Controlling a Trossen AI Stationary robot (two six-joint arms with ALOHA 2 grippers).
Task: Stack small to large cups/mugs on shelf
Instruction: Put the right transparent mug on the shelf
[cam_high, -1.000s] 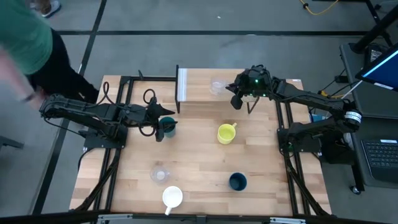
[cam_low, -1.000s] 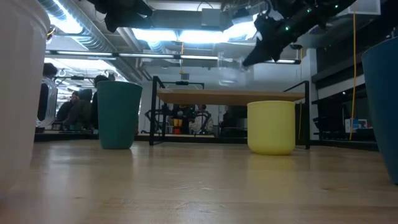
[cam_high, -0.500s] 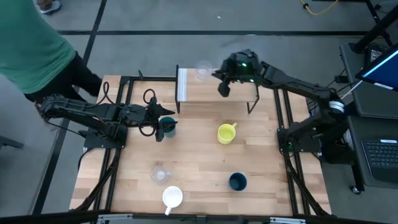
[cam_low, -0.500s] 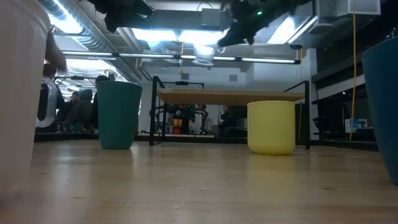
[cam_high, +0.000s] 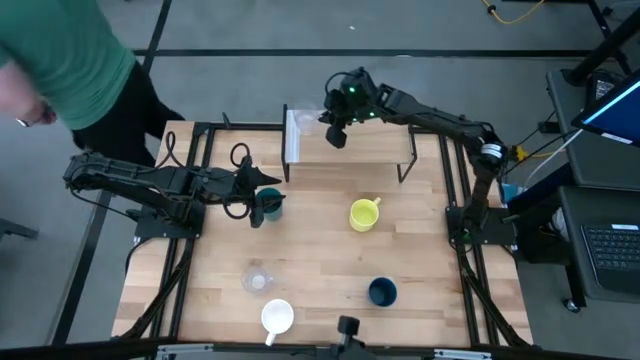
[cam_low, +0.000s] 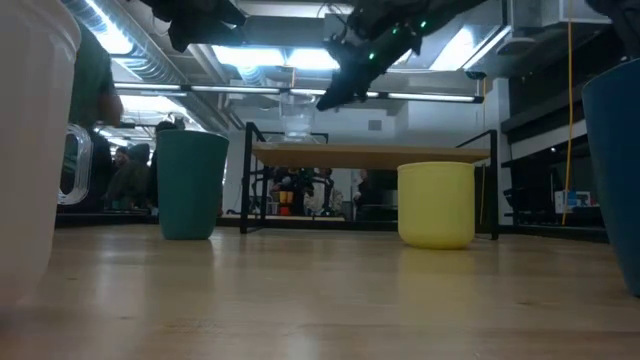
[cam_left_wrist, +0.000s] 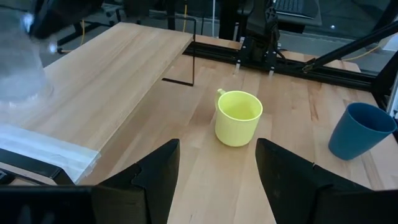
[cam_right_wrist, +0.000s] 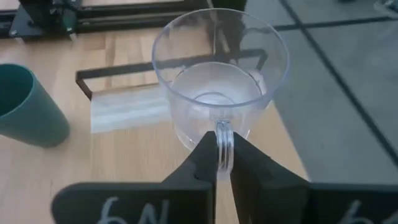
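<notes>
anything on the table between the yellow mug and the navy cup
No. In the high view, only bare tabletop lies between the yellow mug and the navy cup.

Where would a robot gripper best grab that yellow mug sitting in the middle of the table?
Probably the yellow mug by its rim, from above. It stands upright with its mouth open and clear space around it, so one finger can go inside the wall and one outside. Its small handle sticks out sideways as another option, as the right gripper holds the clear cup by its handle.
</notes>
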